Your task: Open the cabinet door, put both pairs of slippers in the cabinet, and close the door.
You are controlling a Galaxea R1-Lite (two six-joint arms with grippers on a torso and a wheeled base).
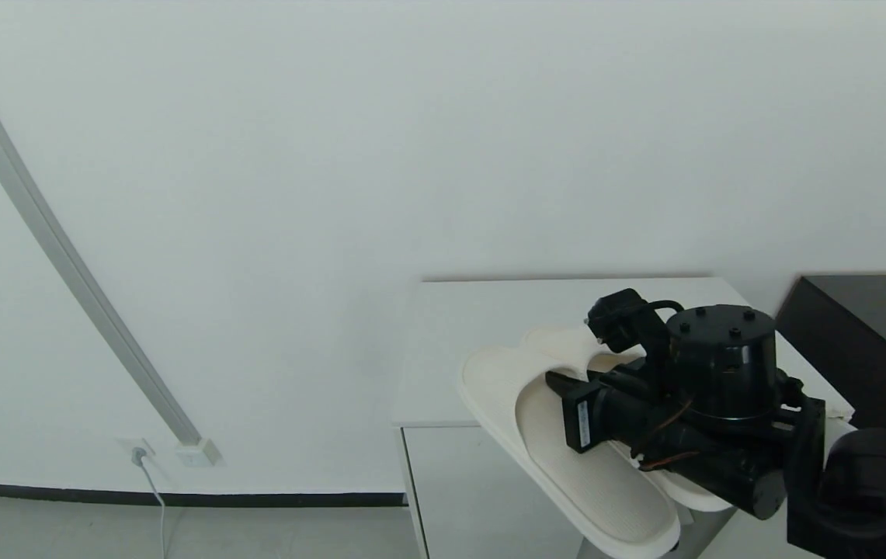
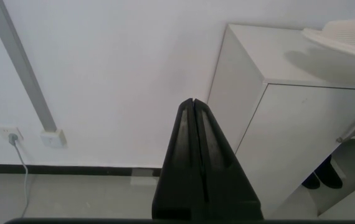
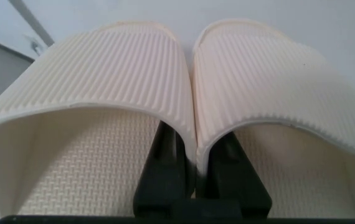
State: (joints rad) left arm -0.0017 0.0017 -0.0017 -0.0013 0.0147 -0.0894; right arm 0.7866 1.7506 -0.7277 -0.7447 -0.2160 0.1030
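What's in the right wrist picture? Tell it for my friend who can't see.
A pair of cream ribbed slippers, side by side, is held by the right pincer, which pinches their inner edges together. A pale wall is behind them.

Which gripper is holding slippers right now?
The right gripper: it pinches the cream slippers together by their inner edges. The left gripper is shut on nothing.

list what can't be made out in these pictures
- Head view: the right arm covers much of the slippers and the right gripper's fingertips.
- Head view: the cabinet front is cut off by the bottom edge and covered by the slippers.
- Left wrist view: dark shapes inside the cabinet, too small to name, partly hidden by the door.
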